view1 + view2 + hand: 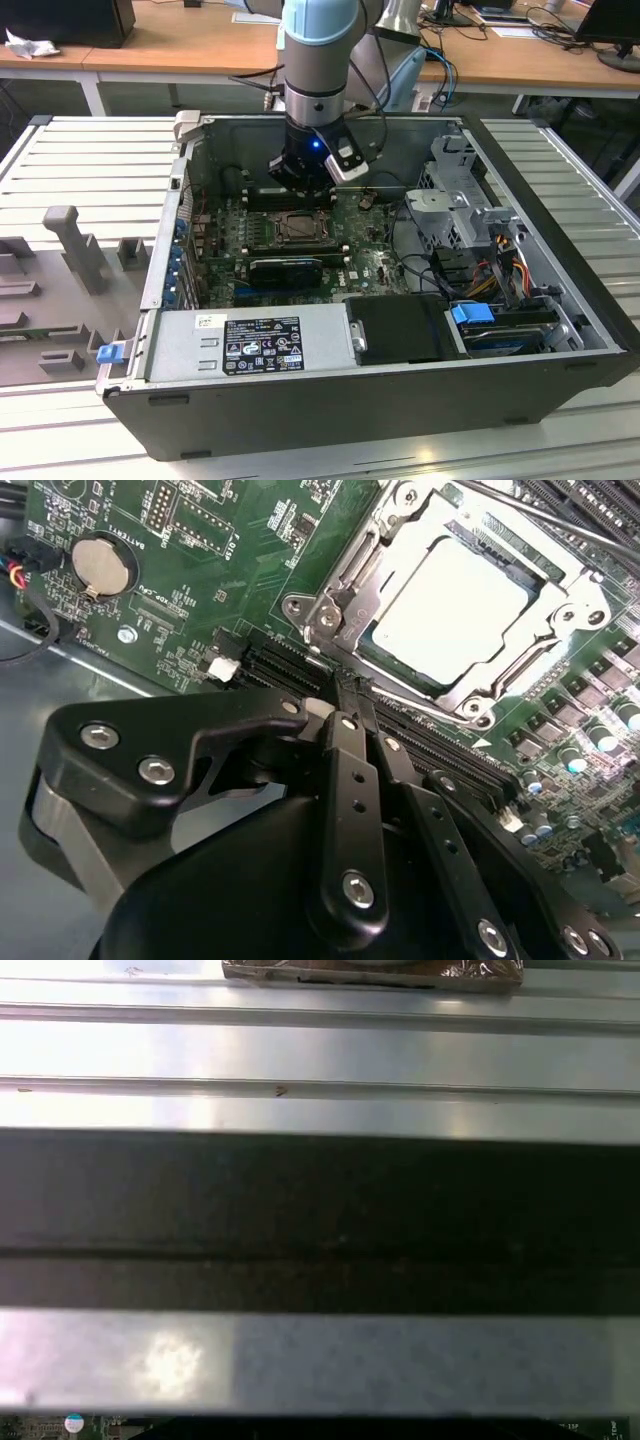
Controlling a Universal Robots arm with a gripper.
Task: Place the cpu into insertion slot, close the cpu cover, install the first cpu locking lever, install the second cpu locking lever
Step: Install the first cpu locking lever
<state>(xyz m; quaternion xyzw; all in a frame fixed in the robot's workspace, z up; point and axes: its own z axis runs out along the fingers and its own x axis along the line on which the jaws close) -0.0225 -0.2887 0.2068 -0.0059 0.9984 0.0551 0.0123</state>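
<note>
In the second wrist view the pale silver cpu (450,610) lies flat in the insertion slot (305,610). The metal cpu cover (560,605) is down around the cpu, framing its face. A thin lever rod (425,702) runs along the socket's edge nearest my fingers. My gripper (350,695) hovers just off that edge, its black fingers (345,780) pressed together and shut on nothing. In the exterior view my gripper (305,180) hangs inside the open case, right behind the insertion slot (298,228).
A black graphics card (285,268) lies in front of the socket, and a grey power supply (250,345) sits at the case front. A drive cage (460,190) and cables fill the exterior view's right. A coin battery (100,562) sits on the board. The case wall (320,1220) is close.
</note>
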